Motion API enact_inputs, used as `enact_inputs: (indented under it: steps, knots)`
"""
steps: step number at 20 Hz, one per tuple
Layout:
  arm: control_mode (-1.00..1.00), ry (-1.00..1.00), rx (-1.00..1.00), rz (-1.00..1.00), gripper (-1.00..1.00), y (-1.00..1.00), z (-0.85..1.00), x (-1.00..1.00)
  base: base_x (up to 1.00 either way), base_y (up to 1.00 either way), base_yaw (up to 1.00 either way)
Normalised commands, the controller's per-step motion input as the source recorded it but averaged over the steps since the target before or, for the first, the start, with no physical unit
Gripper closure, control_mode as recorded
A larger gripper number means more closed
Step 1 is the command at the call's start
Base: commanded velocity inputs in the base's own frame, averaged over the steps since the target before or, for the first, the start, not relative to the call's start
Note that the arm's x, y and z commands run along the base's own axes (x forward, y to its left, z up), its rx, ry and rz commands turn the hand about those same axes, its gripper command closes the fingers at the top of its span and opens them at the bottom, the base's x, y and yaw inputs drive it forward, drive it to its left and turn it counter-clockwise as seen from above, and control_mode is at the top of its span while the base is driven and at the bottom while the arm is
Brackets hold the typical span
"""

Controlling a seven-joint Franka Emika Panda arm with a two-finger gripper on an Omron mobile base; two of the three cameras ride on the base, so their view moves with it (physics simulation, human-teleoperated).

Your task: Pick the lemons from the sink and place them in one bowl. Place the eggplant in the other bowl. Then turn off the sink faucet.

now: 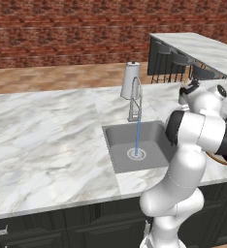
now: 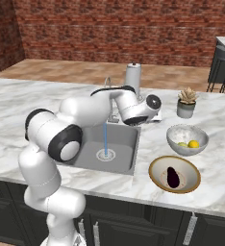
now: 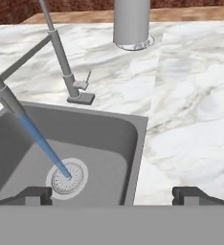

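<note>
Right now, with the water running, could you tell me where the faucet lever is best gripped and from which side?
Grip the free end of the small lever sticking out beside the faucet base, probably coming from above on the sink side; the thin lever angles upward, and the pale cylinder crowds the back.

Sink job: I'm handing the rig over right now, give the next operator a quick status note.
Gripper: open, holding nothing, over the right rim of the sink, facing the faucet.
Lemons: both in the speckled grey-white bowl on the counter right of the sink.
Eggplant: in the tan-rimmed shallow bowl, nearer the counter's front edge.
Done: both fruit placements; the basin holds no produce.
Left: water stream is running onto the drain, so the faucet lever needs turning off.
</note>
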Motion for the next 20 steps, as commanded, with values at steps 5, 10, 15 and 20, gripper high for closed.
enact_inputs:
  steps: [5,10,15,20]
  knots:
    - [-1.00,-0.06,0.00,0.01,-1.00,0.00,-0.04,0.37,0.00,0.00,0.00]
    - [-1.00,-0.05,0.00,0.00,-1.00,0.07,-0.07,0.17,0.00,0.00,0.00]
    - [-1.00,-0.07,0.00,0.00,-1.00,0.01,0.00,0.05,0.00,0.00,0.00]
    - [-1.00,-0.08,0.00,0.00,-1.00,0.08,0.00,0.00,0.00,0.00,0.00]
